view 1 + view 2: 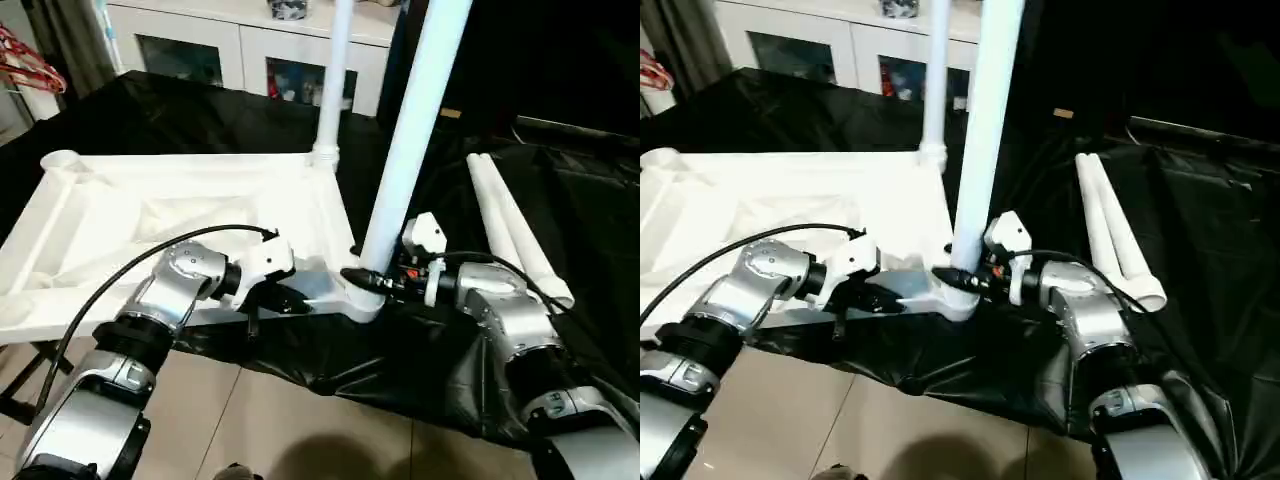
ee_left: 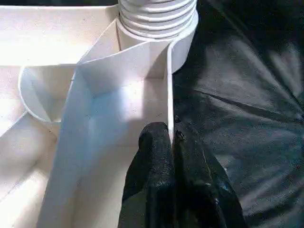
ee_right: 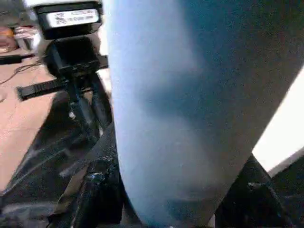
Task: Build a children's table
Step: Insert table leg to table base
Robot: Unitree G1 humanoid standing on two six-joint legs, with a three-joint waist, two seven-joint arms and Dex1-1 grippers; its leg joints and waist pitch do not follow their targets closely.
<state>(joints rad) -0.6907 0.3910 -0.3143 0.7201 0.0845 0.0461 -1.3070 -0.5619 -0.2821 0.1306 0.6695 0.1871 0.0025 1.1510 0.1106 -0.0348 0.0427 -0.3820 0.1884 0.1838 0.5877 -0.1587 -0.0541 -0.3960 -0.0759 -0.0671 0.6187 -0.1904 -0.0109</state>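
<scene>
The children's table top (image 1: 150,215) lies upside down on a black-covered surface, its ribbed underside facing up. One white leg (image 1: 335,80) stands upright in the far right corner socket. A second leg (image 1: 415,130) rises from the near right corner socket (image 1: 360,298). My right gripper (image 1: 367,281) is shut around the base of this leg, which fills the gap between its fingers (image 3: 102,190). My left gripper (image 1: 285,300) is shut on the top's thin near rim (image 2: 168,95), just left of that socket. Two loose legs (image 1: 510,225) lie side by side on the right.
A white glass-door cabinet (image 1: 240,45) stands behind the work. Red hangers (image 1: 30,65) hang at the far left. An open corner socket (image 1: 60,160) shows at the top's far left. Black sheeting (image 1: 570,190) drapes over the front edge above a tiled floor (image 1: 300,420).
</scene>
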